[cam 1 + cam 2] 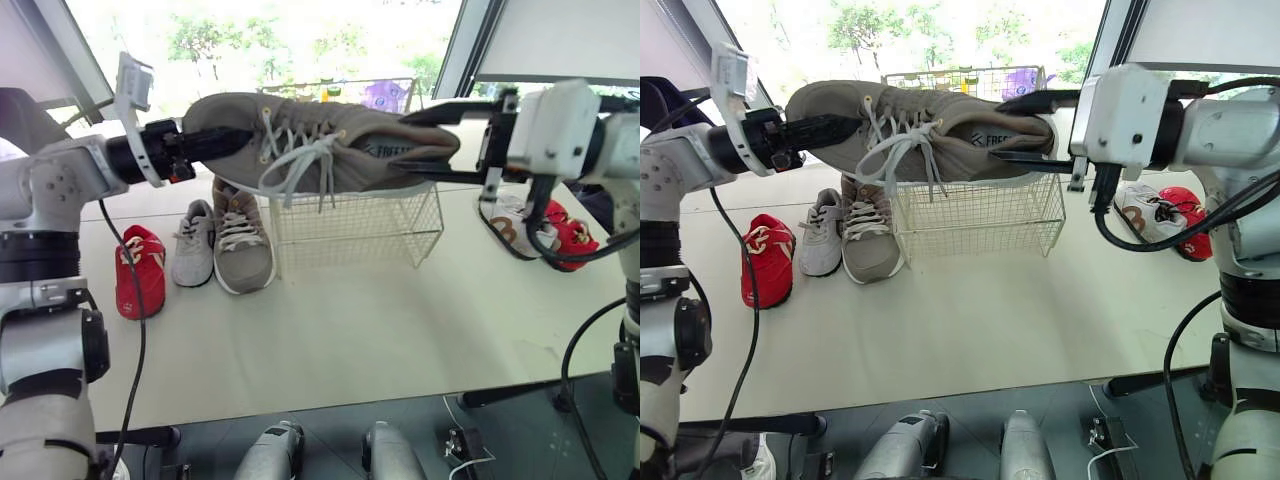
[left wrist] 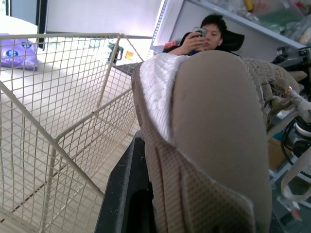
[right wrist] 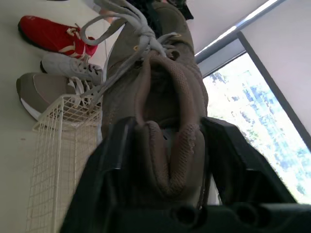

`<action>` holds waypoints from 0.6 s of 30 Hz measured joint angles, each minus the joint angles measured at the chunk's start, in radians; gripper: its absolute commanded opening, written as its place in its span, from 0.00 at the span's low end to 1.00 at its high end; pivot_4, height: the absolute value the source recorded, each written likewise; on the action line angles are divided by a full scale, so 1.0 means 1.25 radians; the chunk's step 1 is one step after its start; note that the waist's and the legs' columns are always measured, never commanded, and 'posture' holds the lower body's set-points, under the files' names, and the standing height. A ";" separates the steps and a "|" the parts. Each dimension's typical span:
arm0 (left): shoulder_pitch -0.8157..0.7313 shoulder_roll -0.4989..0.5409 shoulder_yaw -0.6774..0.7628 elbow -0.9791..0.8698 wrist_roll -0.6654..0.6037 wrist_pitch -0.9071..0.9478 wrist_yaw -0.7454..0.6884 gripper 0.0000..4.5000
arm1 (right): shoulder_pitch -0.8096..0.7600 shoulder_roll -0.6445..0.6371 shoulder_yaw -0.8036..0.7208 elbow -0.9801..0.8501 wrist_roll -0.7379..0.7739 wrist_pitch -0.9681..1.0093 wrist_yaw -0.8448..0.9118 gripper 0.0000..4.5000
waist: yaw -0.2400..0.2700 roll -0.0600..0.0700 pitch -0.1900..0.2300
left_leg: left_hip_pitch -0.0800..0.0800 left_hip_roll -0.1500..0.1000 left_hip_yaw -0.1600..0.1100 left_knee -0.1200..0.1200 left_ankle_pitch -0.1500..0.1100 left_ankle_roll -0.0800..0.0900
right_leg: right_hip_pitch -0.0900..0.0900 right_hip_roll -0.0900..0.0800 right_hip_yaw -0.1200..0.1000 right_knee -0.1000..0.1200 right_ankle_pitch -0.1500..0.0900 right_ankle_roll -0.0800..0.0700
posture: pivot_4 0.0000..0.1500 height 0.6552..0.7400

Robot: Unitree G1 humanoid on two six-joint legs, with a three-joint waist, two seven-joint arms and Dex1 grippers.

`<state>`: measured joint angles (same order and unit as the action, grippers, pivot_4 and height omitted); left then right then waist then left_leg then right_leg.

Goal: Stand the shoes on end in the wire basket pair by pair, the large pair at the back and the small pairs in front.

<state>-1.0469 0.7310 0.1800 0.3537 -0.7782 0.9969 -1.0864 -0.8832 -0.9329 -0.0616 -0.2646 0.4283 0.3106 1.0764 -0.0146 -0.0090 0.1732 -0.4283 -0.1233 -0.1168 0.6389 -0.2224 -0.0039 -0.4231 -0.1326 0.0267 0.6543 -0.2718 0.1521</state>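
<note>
Nearest the head camera, a large taupe shoe is held level in the air between both claws, sole toward the window and clear of the counter. The left claw is closed on the toe. The right claw is partly open around the heel and clamps it above and below. The upper is a fine woven mesh with stitched overlays. The sole edge is white and ribbed, and pale flat laces hang in loose loops from the eyelets. From the head views the shoe crosses in front of the upper rim of the wire basket; contact with the rim cannot be determined.

The counter is pale, smooth and matt. The basket stands on it behind the held shoe; it is a rectangular, cream-coated grid of thin wire with an open top.

Just to the left of the basket, three shoes lie on their soles side by side: a second taupe shoe, a small light grey shoe and a small red shoe. To the right, partly masked by the right arm, a white shoe and another red shoe are noted.

Beyond, a seated person is recorded in the left wrist view.
</note>
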 measured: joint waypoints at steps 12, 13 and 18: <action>0.089 -0.225 0.271 -0.163 -0.253 0.100 0.367 0.14 | 0.226 0.175 -0.380 0.007 0.449 0.484 -0.376 0.99 | 0.001 -0.001 0.000 | -0.001 0.000 -0.001 0.006 -0.001 0.001 | 0.002 -0.001 0.000 0.002 0.000 0.000 | 1.00 1.00; 0.089 -0.244 0.281 -0.177 -0.271 0.098 0.393 0.14 | 0.230 0.208 -0.376 0.001 0.468 0.489 -0.399 0.99 | -0.001 0.000 0.000 | -0.001 0.000 0.000 0.006 -0.001 0.001 | 0.001 -0.001 0.000 0.002 0.000 0.000 | 1.00 1.00; 0.091 -0.312 0.281 -0.202 -0.319 0.077 0.474 0.14 | 0.161 0.330 -0.291 -0.011 0.496 0.466 -0.470 0.99 | -0.004 0.000 0.000 | -0.001 0.000 0.001 0.006 -0.001 0.001 | -0.001 -0.001 0.002 0.005 0.000 0.000 | 1.00 1.00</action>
<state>-0.9335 0.3412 0.5307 0.1015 -1.1774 1.0934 -0.4944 -0.6813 -0.5199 -0.4249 -0.2781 1.0479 0.8927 0.4884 -0.0198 -0.0091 0.1726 -0.4295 -0.1235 -0.1153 0.6467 -0.2237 -0.0023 -0.4240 -0.1334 0.0287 0.6610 -0.2718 0.1521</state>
